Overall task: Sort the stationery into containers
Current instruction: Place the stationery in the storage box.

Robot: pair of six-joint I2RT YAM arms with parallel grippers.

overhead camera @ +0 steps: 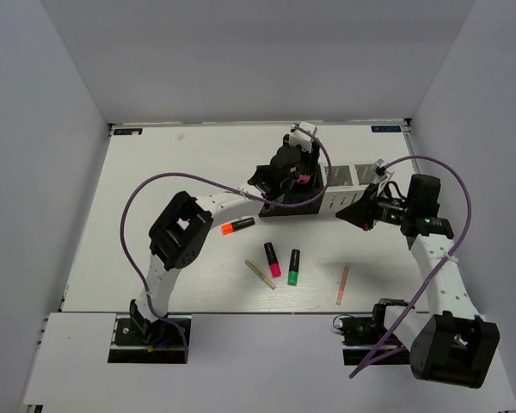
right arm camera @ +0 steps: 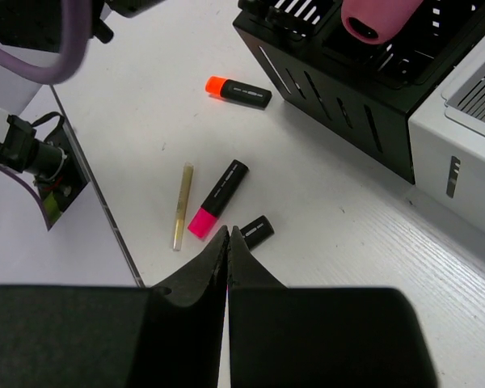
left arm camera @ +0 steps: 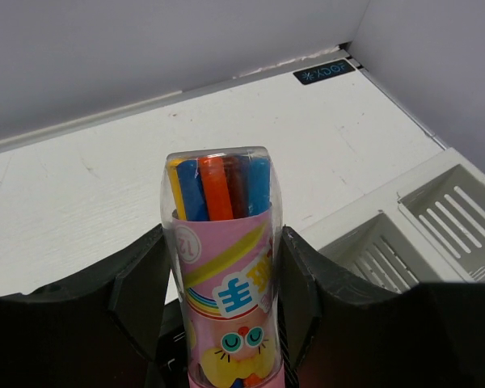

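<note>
**Pink and clear tube (left arm camera: pixel 218 202) being squeezed by the left gripper (left arm camera: pixel 222 242)**

From above, the left gripper is hanging over the black cups (overhead camera: pixel 314 200) and hiding most of them. The white cups (overhead camera: pixel 348 182) are sitting right beside them, and the right gripper (overhead camera: pixel 364 213) is hovering near those. An orange highlighter (overhead camera: pixel 238 226), a pink highlighter (overhead camera: pixel 272 259), a green highlighter (overhead camera: pixel 293 267), a beige stick (overhead camera: pixel 260 274) and a salmon stick (overhead camera: pixel 342 286) are lying on the table (overhead camera: pixel 198 155).

On the left wrist, both fingers (left arm camera: pixel 141 295) are pressing the tube's sides. The picture is cutting off its bottom.

On the right wrist, the fingers (right arm camera: pixel 198 283) are pressing together, holding nothing. They are hiding most of the green highlighter. A pink end is showing at the black cups, cut off at the top. I cannot tell if it is touching them.
</note>
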